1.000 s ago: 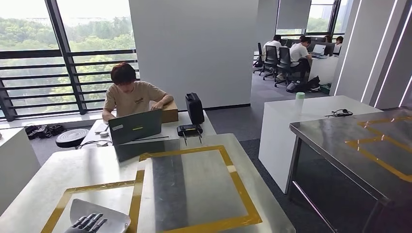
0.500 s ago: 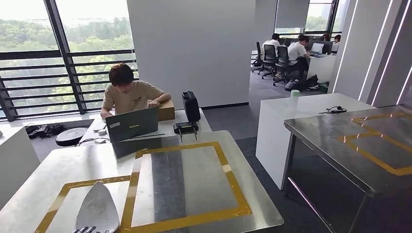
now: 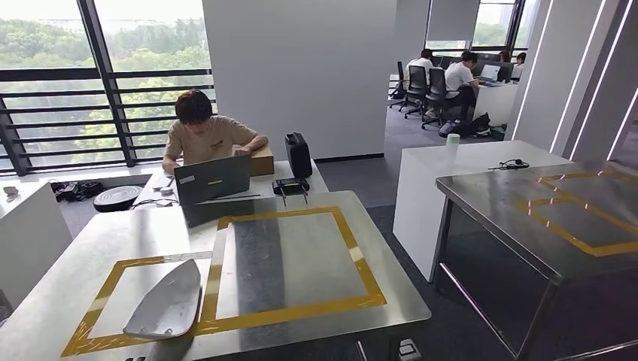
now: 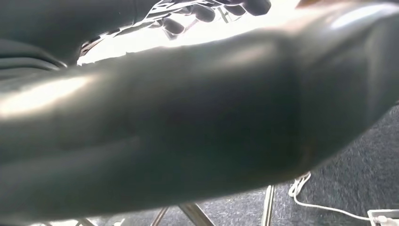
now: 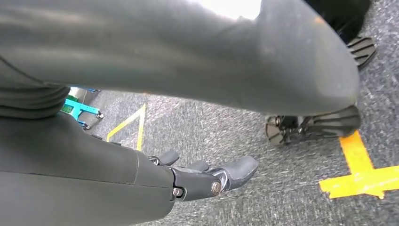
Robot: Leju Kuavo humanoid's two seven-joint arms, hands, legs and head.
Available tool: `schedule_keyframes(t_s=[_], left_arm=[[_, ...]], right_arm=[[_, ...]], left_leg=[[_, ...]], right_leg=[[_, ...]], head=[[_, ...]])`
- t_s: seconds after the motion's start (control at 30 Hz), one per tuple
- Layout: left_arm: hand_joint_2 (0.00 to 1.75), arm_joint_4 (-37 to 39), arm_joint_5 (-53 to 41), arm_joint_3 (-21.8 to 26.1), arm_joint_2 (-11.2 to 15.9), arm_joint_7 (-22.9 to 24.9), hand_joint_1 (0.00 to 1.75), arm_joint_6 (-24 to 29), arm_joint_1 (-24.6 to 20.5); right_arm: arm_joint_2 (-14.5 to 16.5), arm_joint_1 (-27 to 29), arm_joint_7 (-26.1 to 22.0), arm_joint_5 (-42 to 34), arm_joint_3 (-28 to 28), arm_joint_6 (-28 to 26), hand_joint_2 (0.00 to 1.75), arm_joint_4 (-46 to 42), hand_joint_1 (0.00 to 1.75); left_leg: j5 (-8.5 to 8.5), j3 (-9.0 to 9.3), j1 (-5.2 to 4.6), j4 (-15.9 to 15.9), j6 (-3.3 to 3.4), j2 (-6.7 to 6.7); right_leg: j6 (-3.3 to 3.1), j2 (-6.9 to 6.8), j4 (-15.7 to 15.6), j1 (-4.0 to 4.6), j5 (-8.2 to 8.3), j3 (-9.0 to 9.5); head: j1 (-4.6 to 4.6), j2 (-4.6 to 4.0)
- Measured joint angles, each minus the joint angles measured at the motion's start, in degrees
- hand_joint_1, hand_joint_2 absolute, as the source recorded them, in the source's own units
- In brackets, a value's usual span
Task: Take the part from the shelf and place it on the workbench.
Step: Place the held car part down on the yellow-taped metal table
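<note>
Part lies flat on the worktop, lower left of the head frame: a silver, teardrop-shaped metal piece, pointed end toward the far side. It sits inside the smaller yellow tape rectangle, its right edge over the tape line shared with the larger tape square.

Left hand: dark fingers show at the top of the left wrist frame, curled over a big dark rounded surface that blocks most of the picture. Can't tell whether it grips anything.

Right hand: lower centre of the right wrist frame, over grey carpet with yellow floor tape. Fingers half-curled, nothing in them, a narrow spread.

Beyond the worktop, upper left of centre in the head frame, a person sits at a laptop; a cardboard box and a black case are just beside it. At right, a second steel bench with yellow tape, and a white counter behind it. More people at desks top right.
</note>
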Motion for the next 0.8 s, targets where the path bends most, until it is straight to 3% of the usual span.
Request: schedule_keyframes(t_s=[0.03,0.1,0.13,0.2,0.27,0.3,0.33,0.37,0.43,0.5,0.53,0.6,0.63,0.67,0.77,0.8], left_arm=[[0.0,0.0,0.0,0.0,0.1,0.0,0.0,0.0,0.0],[0.0,0.0,0.0,0.0,0.1,-0.1,0.0,0.0,-0.1],[0.0,0.0,0.0,0.0,0.1,-0.1,0.0,-0.1,-0.1],[0.0,0.0,0.0,0.0,0.1,-0.1,0.0,-0.2,-0.1],[0.0,0.0,-0.1,0.0,0.2,-0.1,0.0,-0.2,-0.1],[0.0,0.0,-0.1,0.0,0.1,-0.1,0.0,-0.2,0.0],[0.0,0.0,-0.2,0.0,0.1,-0.1,0.0,-0.2,0.1],[0.0,0.0,-0.2,0.0,0.1,-0.1,0.0,-0.2,0.1],[0.0,-0.1,-0.2,0.0,0.1,-0.1,0.0,-0.2,0.0],[0.0,-0.2,-0.2,0.0,-0.1,-0.1,0.0,-0.2,-0.1],[0.0,-0.3,-0.2,0.0,-0.1,0.0,0.0,-0.2,-0.3],[0.0,-0.2,-0.2,0.0,-0.2,0.2,0.0,-0.3,-0.5],[0.0,-0.2,-0.2,0.1,-0.3,0.3,0.0,-0.5,-0.7],[0.0,-0.2,0.0,0.1,-0.3,0.3,0.0,-0.7,-0.7],[0.0,-0.2,1.6,0.6,-0.5,0.5,0.0,-1.9,-0.2],[0.0,-0.1,2.5,0.9,-0.6,0.7,0.0,-2.4,0.3]], right_arm=[[0.0,0.0,0.0,0.0,0.0,0.0,0.0,0.0,0.0],[0.0,-0.1,0.1,0.0,0.0,0.0,0.0,0.0,0.0],[0.0,-0.1,0.2,0.0,0.0,0.0,0.0,0.0,0.0],[0.0,-0.1,0.3,0.0,0.0,0.0,0.0,0.0,0.0],[-0.1,-0.2,0.3,0.0,0.0,0.0,0.0,0.0,0.0],[-0.1,-0.1,0.3,0.0,0.0,0.0,0.0,0.0,0.0],[-0.1,-0.1,0.2,-0.1,0.0,0.0,0.0,0.0,0.0],[-0.1,-0.1,0.2,-0.1,0.0,0.0,0.0,0.0,0.0],[-0.1,-0.2,0.1,-0.1,0.0,0.0,0.0,0.0,0.0],[-0.1,-0.2,0.1,-0.1,0.0,0.0,0.0,0.0,0.0],[-0.1,-0.2,0.0,-0.1,0.0,0.0,0.0,0.0,0.0],[-0.1,-0.2,0.0,-0.2,0.0,0.0,0.0,0.0,0.0],[-0.1,-0.1,0.0,-0.2,0.0,0.0,0.0,0.0,0.0],[-0.1,0.0,0.1,-0.2,0.0,0.0,0.0,0.0,0.0],[0.0,0.0,0.1,-0.2,0.0,0.3,0.0,0.0,0.0],[0.0,0.0,0.1,-0.2,0.0,0.4,0.0,0.0,0.0]], left_leg=[[0.39,-0.1,-0.02,0.0,-0.39,0.02],[1.02,-0.14,0.11,-0.1,-1.14,-0.01],[0.42,-0.5,0.18,0.2,-1.48,-0.11],[-3.76,-1.86,0.35,3.8,-2.02,-0.38],[-8.96,-3.46,0.41,10.6,-2.41,-0.51],[-10.09,-3.73,0.43,13.5,-2.52,-0.52],[-9.96,-3.35,0.44,15.0,-2.52,-0.53],[-8.85,-2.13,0.44,14.8,-2.44,-0.53],[-6.82,2.89,0.41,9.2,-2.0,-0.6],[-7.47,8.09,0.06,1.9,-1.4,-0.78],[-8.06,9.42,-0.2,-0.3,-1.04,-0.88],[-7.32,9.26,-0.59,-1.3,-0.1,-0.86],[-6.66,8.89,-0.6,-1.6,0.44,-0.73],[-5.83,8.41,-0.52,-1.9,0.98,-0.59],[-3.33,6.07,-0.36,-2.1,1.74,-0.36],[-2.56,5.06,-0.38,-2.1,1.71,-0.3]], right_leg=[[-0.54,0.06,-1.1,0.18,-0.45,0.52],[-1.62,0.0,-1.4,0.24,0.29,0.07],[-2.12,-0.09,-1.5,0.21,0.87,-0.28],[-2.85,-0.25,-1.8,0.06,2.23,-1.43],[-3.11,-0.25,-1.8,0.16,3.55,-3.01],[-3.12,-0.24,-1.8,0.23,4.23,-3.88],[-3.09,-0.24,-1.8,0.31,4.94,-4.79],[-3.03,-0.23,-1.7,0.37,5.66,-5.71],[-2.76,-0.21,-1.7,0.45,7.02,-7.23],[-2.21,-0.19,-1.7,0.49,8.21,-7.98],[-1.85,-0.19,-1.8,0.39,8.8,-8.05],[-0.99,-0.16,-2.4,0.07,9.94,-8.0],[-0.63,-0.11,-2.3,-0.06,9.65,-8.25],[-0.34,-0.06,-1.3,-0.11,8.17,-8.73],[0.12,-0.06,7.7,-0.18,-0.6,-11.18],[0.24,-0.07,11.1,-0.2,-2.26,-11.65]], head=[[-0.03,0.01],[-0.09,-0.01],[-0.12,-0.01],[-0.17,-0.01],[-0.22,-0.01],[-0.22,-0.01],[-0.22,-0.01],[-0.22,-0.01],[-0.2,-0.01],[-0.16,-0.01],[-0.13,-0.01],[-0.11,-0.01],[-0.15,-0.02],[-0.14,-0.03],[0.01,-0.04],[0.02,-0.05]])
